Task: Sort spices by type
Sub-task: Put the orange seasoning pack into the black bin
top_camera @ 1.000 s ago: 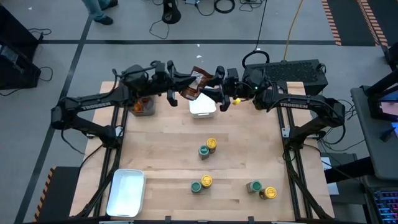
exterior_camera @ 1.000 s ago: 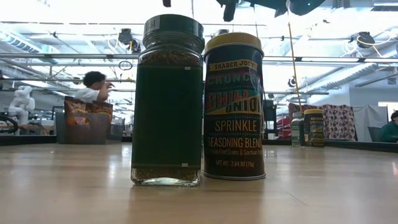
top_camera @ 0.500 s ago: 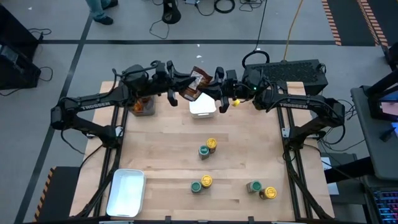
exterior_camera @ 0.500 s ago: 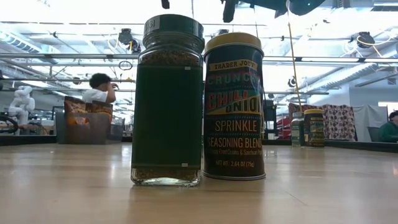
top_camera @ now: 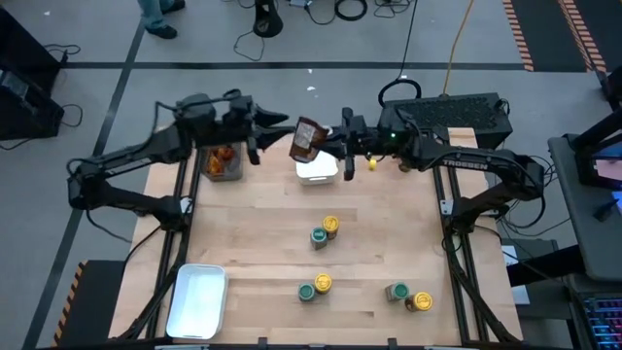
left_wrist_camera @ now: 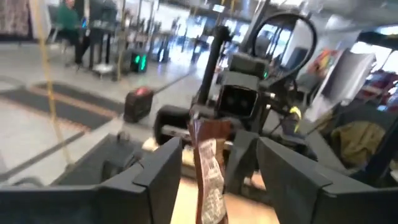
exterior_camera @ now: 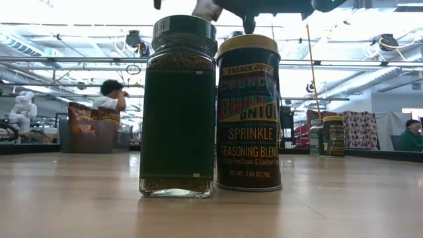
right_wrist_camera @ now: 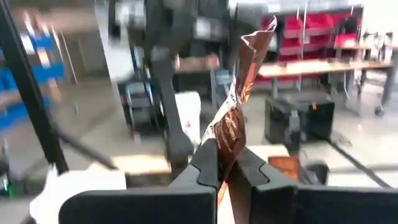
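Note:
A brown packet [top_camera: 307, 138] hangs in the air over the table's far edge, with my right gripper [top_camera: 327, 145] shut on it. My left gripper [top_camera: 267, 136] stands open just left of the packet, touching nothing; in its wrist view the packet [left_wrist_camera: 208, 171] shows ahead between the spread fingers. Green-lidded and yellow-lidded jars stand in pairs on the table: one pair mid-table [top_camera: 325, 231], one nearer the front [top_camera: 314, 287], one at the near right [top_camera: 408, 296]. In the low view, a green-lidded jar [exterior_camera: 178, 106] and a yellow-lidded tin [exterior_camera: 249, 112] stand close up. My right gripper pinches one end of the packet [right_wrist_camera: 225, 158] between its two fingers. The fingers come in level from the table's right. The packet is lifted clear and reaches on from the fingertips toward the table's left, crumpled at its free end [right_wrist_camera: 258, 34].
A dark clear-sided bin [top_camera: 222, 161] with orange-brown pieces stands at the far left under my left arm. One white tray [top_camera: 317, 168] lies just below the packet, another [top_camera: 197, 301] at the near left corner. A black case [top_camera: 457, 115] sits off the far right.
My right gripper has shut on the packet while my left gripper has opened, let it go and drawn back toward the table's left edge. The packet has stayed in the air, now held by the right gripper alone.

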